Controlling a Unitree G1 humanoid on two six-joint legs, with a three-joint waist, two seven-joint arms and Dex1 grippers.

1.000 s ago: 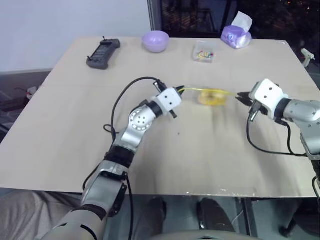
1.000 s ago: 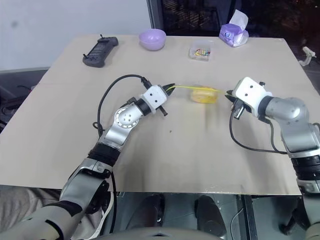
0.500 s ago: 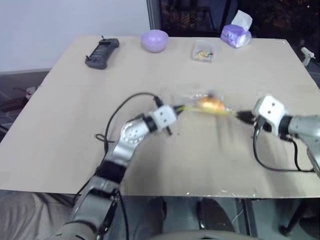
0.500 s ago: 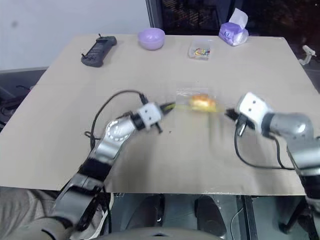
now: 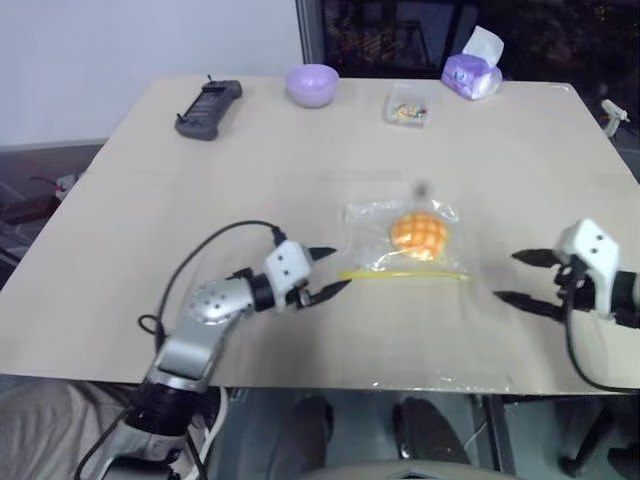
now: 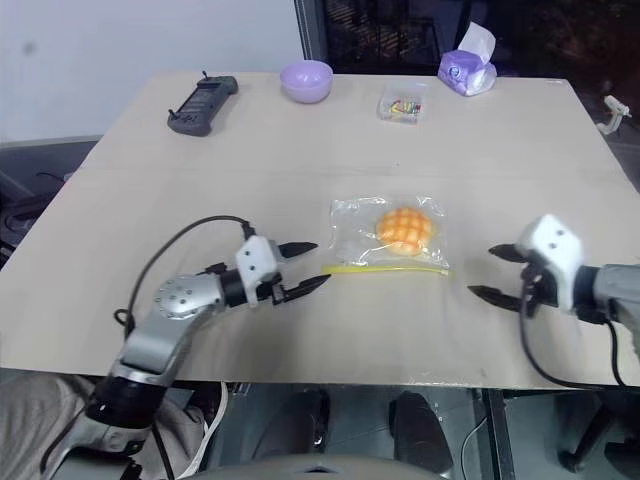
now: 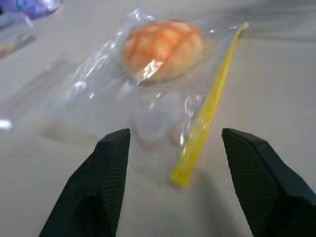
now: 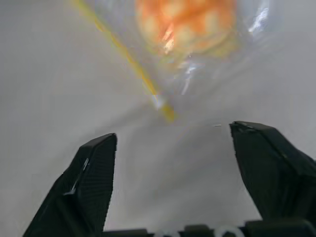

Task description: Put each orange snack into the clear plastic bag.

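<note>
Left tool [image 5: 322, 272]: fingers spread apart, empty, just beside near left corner of clear plastic bag [image 5: 372, 242]. Right tool [image 5: 526, 278]: fingers spread, empty, near bag's right end, not touching. Bag lies flat on surface [image 5: 150, 170], yellow sealing strip [image 5: 405, 275] along near edge. Orange snack [image 5: 418, 231] sits inside bag, toward far side. Judgement: bagging looks done, release step in hand. To finish well: keep both tools wide, draw straight away from strip, avoid snagging crinkled film or dragging bag.
</note>
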